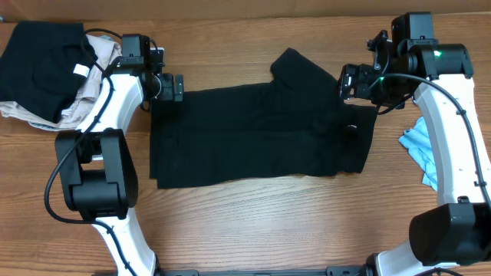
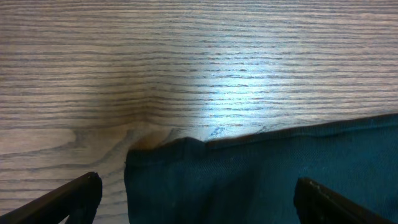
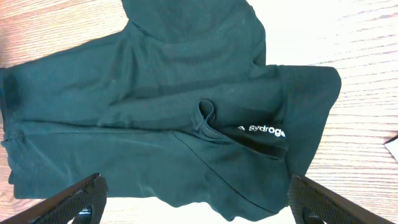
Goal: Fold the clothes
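Observation:
A black shirt (image 1: 253, 134) lies spread flat on the wooden table, one sleeve sticking out at its top right. My left gripper (image 1: 175, 87) is open and empty just above the shirt's top left corner; that corner (image 2: 186, 168) shows between the fingers in the left wrist view. My right gripper (image 1: 349, 83) is open and empty above the shirt's top right edge. In the right wrist view the shirt (image 3: 155, 118) lies below with part of its white printed lettering showing.
A pile of black and beige clothes (image 1: 46, 65) lies at the far left back. A light blue cloth (image 1: 420, 149) lies at the right edge beside the right arm. The table front below the shirt is bare wood (image 1: 268, 222).

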Available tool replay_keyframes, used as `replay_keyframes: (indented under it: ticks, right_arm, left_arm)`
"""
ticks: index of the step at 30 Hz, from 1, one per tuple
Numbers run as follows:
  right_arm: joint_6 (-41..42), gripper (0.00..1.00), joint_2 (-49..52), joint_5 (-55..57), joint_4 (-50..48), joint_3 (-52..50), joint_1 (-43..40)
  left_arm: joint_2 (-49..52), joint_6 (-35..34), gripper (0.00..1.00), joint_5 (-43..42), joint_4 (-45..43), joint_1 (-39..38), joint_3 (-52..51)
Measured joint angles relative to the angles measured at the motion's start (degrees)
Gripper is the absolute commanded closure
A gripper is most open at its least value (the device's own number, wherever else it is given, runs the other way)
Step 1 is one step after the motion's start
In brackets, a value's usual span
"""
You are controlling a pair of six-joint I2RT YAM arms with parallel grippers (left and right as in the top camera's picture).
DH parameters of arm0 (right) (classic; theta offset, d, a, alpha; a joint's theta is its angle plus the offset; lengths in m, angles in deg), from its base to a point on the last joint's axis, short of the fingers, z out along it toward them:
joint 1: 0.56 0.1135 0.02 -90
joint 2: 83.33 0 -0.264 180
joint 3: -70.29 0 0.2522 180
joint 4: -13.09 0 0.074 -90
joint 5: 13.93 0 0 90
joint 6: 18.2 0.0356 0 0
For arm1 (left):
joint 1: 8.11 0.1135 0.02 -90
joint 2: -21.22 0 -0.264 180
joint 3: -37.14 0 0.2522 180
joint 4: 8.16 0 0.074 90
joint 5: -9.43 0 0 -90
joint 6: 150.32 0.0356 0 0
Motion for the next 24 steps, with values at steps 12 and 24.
replay_keyframes:
  ticks: [12,24]
  right_arm:
    - [-0.04,0.03,0.0,0.0,-1.03,0.0,0.0]
    - [-0.02,0.02,0.0,0.0,-7.3,0.0,0.0]
  left_arm:
    - [0.0,0.02,0.0,0.0,-0.04,0.0,0.0]
    - [0.02,2.23,0.0,0.02,-0.07,0.0,0.0]
